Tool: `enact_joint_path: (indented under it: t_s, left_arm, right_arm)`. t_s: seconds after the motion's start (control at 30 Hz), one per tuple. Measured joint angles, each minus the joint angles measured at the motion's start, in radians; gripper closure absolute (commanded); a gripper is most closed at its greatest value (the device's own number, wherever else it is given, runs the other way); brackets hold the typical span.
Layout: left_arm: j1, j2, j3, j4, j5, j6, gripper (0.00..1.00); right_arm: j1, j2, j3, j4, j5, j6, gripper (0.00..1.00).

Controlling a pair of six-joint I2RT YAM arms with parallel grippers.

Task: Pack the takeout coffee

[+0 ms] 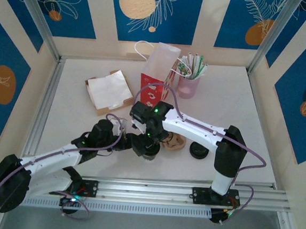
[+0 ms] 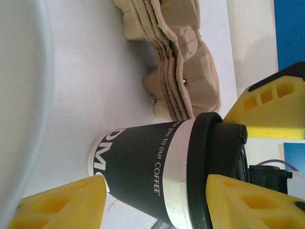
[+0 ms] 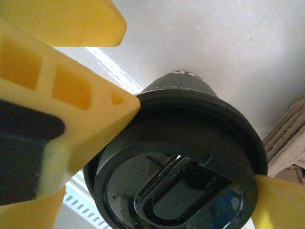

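The takeout coffee (image 2: 143,162) is a dark paper cup with white lettering and a black lid (image 3: 176,162). It stands near the front middle of the table (image 1: 148,154), under both grippers. My right gripper (image 3: 198,143) comes down from above, its yellow fingers (image 3: 95,95) set wide and pressed against opposite sides of the lid's rim. My left gripper (image 2: 157,200) is at the cup's side, open. Its fingertips (image 2: 62,205) stand apart in front of the cup's base and lid without closing on it.
A stack of brown pulp cup carriers (image 2: 186,71) lies just right of the cup (image 1: 174,142), with a loose black lid (image 1: 198,150) beyond. At the back are a red-and-white paper bag (image 1: 157,74), a pink cup of wrapped straws (image 1: 188,85) and a box of napkins (image 1: 108,92).
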Motion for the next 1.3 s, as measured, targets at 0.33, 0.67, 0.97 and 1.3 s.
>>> enact_joint_path:
  t_s: [0.33,0.67,0.97,1.3]
  left_arm:
    - [0.000,-0.014,0.000,-0.029,-0.005,0.001,0.49]
    - [0.000,-0.019,-0.001,-0.051,-0.014,0.019,0.51]
    - [0.000,-0.019,-0.001,-0.050,-0.016,0.019,0.51]
    - [-0.003,-0.018,-0.001,-0.043,-0.016,0.016,0.52]
  right_arm:
    - [0.003,0.000,0.006,0.004,-0.002,0.001,0.00]
    - [0.002,-0.029,0.007,0.027,-0.019,0.010,0.01]
    - [-0.006,-0.082,0.001,0.047,-0.018,0.042,0.02]
    - [-0.006,-0.149,-0.048,0.062,0.051,0.088,0.33]
